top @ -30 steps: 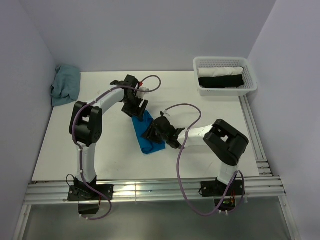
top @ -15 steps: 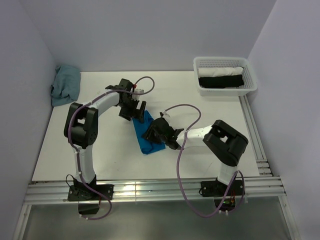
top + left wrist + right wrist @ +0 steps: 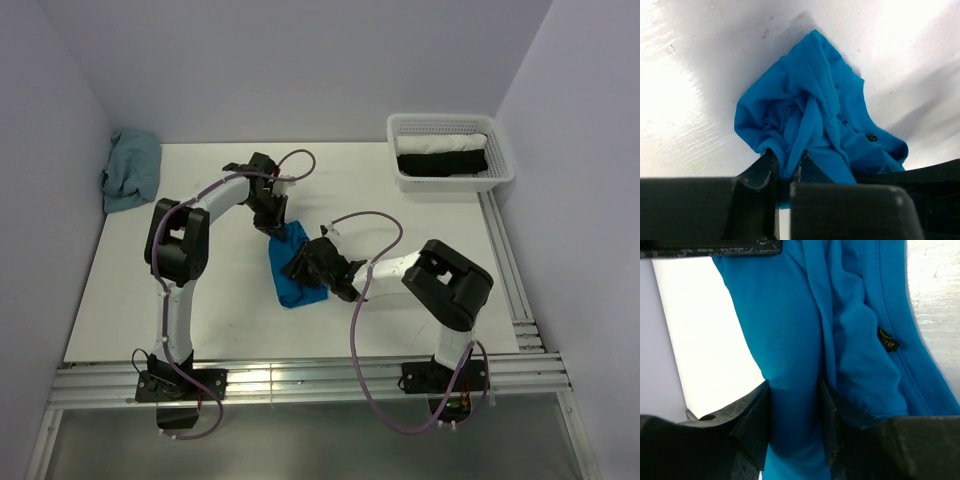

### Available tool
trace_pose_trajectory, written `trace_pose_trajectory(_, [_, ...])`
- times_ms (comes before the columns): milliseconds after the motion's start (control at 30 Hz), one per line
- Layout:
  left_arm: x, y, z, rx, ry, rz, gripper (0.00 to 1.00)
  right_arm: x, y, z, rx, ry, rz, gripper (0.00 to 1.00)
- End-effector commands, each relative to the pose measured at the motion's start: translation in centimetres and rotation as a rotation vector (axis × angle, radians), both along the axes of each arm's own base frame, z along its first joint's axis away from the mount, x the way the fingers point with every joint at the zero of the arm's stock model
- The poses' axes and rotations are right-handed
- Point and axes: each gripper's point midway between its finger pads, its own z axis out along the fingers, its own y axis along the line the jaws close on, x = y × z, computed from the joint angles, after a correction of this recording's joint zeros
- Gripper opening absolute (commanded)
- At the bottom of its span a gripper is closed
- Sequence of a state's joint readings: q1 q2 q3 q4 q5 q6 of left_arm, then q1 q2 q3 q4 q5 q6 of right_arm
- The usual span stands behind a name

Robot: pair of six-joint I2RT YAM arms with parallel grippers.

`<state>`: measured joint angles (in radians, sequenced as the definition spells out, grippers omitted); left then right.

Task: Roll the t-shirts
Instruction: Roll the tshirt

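A bright blue t-shirt (image 3: 291, 288) lies bunched into a narrow bundle mid-table. My left gripper (image 3: 278, 224) is at its far end. In the left wrist view that gripper (image 3: 786, 169) is shut on a thin pinch of the crumpled blue fabric (image 3: 815, 105). My right gripper (image 3: 306, 266) sits on the bundle's right side. In the right wrist view its fingers (image 3: 756, 412) close on a thick fold of the t-shirt (image 3: 855, 320), whose small dark label (image 3: 888, 342) shows beside the collar seam.
A white mesh basket (image 3: 440, 118) at the back right holds a white roll and a black roll. A crumpled grey-teal cloth (image 3: 130, 170) lies in the back left corner against the wall. Metal rails run along the near and right table edges.
The left gripper, open over the shirt's far end earlier, has dropped onto it and shut on a fold. The right gripper stays clamped on the bundle, barely moved.
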<state>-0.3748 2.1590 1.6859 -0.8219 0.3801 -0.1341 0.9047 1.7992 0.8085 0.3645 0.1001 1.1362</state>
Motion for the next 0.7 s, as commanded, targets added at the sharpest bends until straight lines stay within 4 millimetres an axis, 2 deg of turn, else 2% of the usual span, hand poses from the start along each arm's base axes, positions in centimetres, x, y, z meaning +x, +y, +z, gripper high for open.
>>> trace_pose_trajectory(0, [3.0, 0.6, -0.5, 0.085, -0.086, 0.002, 0.00, -2.3, -2.3, -3.0, -0.133, 0.066, 0.040, 0.48])
trace_pose_trajectory(133, [3.1, 0.6, -0.5, 0.123, -0.082, -0.012, 0.00, -3.5, -2.6, -2.6, -0.148, 0.052, 0.065, 0.48])
trace_pose_trajectory(400, [2.9, 0.3, -1.0, 0.157, -0.083, -0.032, 0.00, -8.0, -3.5, -2.4, -0.138, 0.044, 0.118, 0.51])
trace_pose_trajectory(533, [2.7, 0.1, -0.9, 0.173, -0.091, -0.047, 0.00, -9.0, -3.7, -2.0, -0.168, 0.027, 0.163, 0.52])
trace_pose_trajectory(567, [2.7, 0.0, -0.8, 0.175, -0.094, -0.049, 0.00, -9.1, -3.1, -1.2, -0.164, 0.012, 0.182, 0.52])
trace_pose_trajectory(633, [2.6, 0.0, -0.8, 0.183, -0.091, -0.053, 0.00, -9.3, -3.4, -1.1, -0.200, 0.010, 0.193, 0.53])
trace_pose_trajectory(667, [2.6, 0.0, -0.7, 0.186, -0.090, -0.056, 0.00, -9.2, -3.0, -0.2, -0.193, -0.008, 0.201, 0.53])
